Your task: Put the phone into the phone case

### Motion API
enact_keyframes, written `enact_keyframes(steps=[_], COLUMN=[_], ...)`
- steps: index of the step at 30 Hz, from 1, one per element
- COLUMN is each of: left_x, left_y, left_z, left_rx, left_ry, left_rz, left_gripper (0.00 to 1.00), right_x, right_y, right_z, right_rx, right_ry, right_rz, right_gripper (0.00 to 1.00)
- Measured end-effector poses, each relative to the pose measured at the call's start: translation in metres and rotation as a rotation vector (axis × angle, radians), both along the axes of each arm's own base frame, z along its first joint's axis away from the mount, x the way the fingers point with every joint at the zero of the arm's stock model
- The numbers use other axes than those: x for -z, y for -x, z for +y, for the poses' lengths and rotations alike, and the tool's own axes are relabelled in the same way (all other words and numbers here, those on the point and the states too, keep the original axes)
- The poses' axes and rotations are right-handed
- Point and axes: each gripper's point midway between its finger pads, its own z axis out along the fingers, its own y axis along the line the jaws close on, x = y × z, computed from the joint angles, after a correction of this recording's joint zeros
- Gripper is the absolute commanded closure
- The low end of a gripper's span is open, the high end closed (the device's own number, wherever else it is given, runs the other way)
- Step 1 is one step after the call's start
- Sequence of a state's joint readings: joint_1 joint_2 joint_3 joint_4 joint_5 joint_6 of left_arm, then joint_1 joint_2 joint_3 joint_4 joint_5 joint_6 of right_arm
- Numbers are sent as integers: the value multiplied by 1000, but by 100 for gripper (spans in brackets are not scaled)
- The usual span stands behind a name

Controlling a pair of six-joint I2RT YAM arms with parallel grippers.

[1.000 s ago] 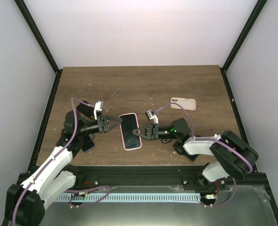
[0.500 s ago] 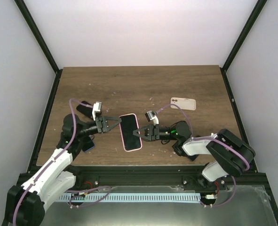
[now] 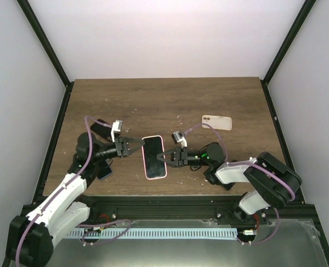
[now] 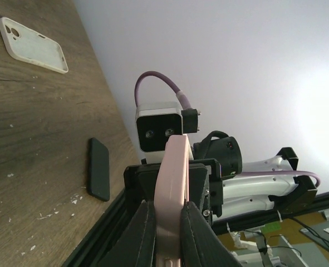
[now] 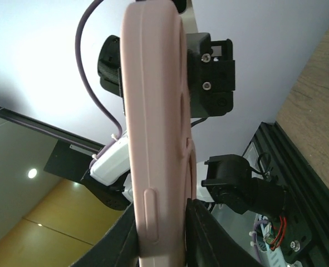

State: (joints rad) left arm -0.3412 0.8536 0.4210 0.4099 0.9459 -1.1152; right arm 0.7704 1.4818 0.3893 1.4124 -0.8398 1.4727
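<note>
One pink-edged black-screened rectangular phone (image 3: 155, 156), well apart from the cream plastic phone case (image 3: 216, 122), to its near left. We found left gripper (image 3: 141, 143) and right gripper (image 3: 161, 156) each pinching one long edge.

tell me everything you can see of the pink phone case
The pink phone case is a smooth, matte, soft-looking shell with rounded corners and a raised side button. A black screen fills it, facing up. The left gripper pinches its left edge and the right gripper its right edge; it is lifted well above the table.
</note>
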Motion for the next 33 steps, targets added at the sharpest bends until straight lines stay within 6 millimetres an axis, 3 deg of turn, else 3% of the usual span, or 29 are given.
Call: enact_keyframes(steps=[5, 8, 11, 16, 20, 28, 33], left_x=[-2, -8, -6, 3, 19, 28, 44], left_y=[-3, -3, -1, 8, 15, 18, 15], left_z=[-1, -1, -1, -2, -5, -6, -7], left_rx=[-1, 3, 6, 30, 53, 61, 65], left_ry=[-24, -28, -34, -31, -40, -54, -105], left_rz=[5, 2, 10, 45, 94, 132, 165], left_gripper=[50, 35, 29, 28, 34, 82, 97], right_x=[6, 9, 7, -3, -9, 0, 6], right_y=[-8, -15, -25, -46, -63, -79, -82], right_z=[2, 2, 1, -1, -2, 3, 5], right_rx=[37, 76, 128, 227, 292, 328, 333], right_ry=[22, 37, 48, 52, 52, 76, 89], right_rz=[22, 51, 62, 48, 39, 60, 71], right_gripper=[84, 84, 83, 83, 83, 83, 80])
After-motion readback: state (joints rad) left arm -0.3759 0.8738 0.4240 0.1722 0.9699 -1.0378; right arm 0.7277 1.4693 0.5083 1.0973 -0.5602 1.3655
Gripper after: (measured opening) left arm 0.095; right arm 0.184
